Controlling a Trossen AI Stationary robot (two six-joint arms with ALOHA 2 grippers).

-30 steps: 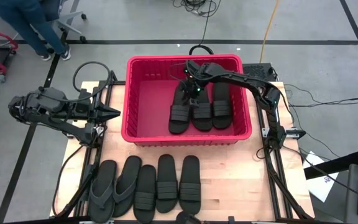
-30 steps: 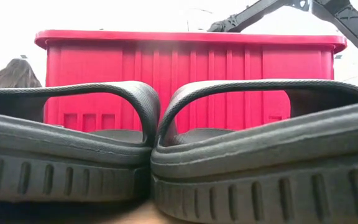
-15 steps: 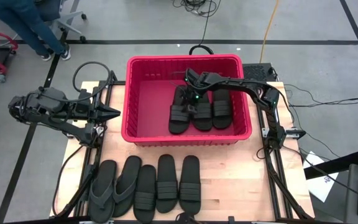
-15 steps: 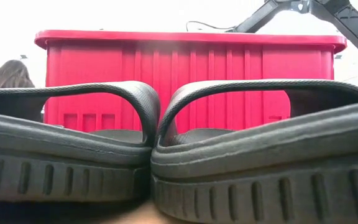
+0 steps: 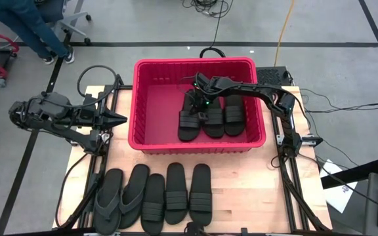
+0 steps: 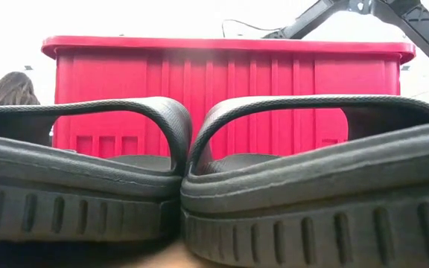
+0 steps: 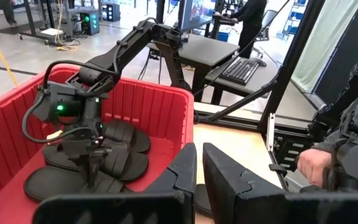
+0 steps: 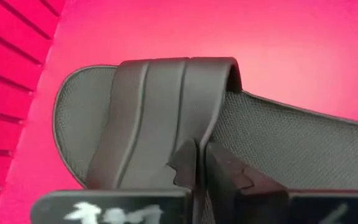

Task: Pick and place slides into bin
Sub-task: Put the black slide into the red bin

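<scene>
Right end effector (image 5: 200, 103) closed, pointing down over slides (image 5: 210, 113) in bin (image 5: 139, 92).

Grey floor (image 5: 143, 26) with black tape lines (image 5: 176, 44); desk with keyboard (image 7: 244, 68) behind.

Dark jointed arms (image 5: 254, 86), green-lit wrist, black cables
</scene>
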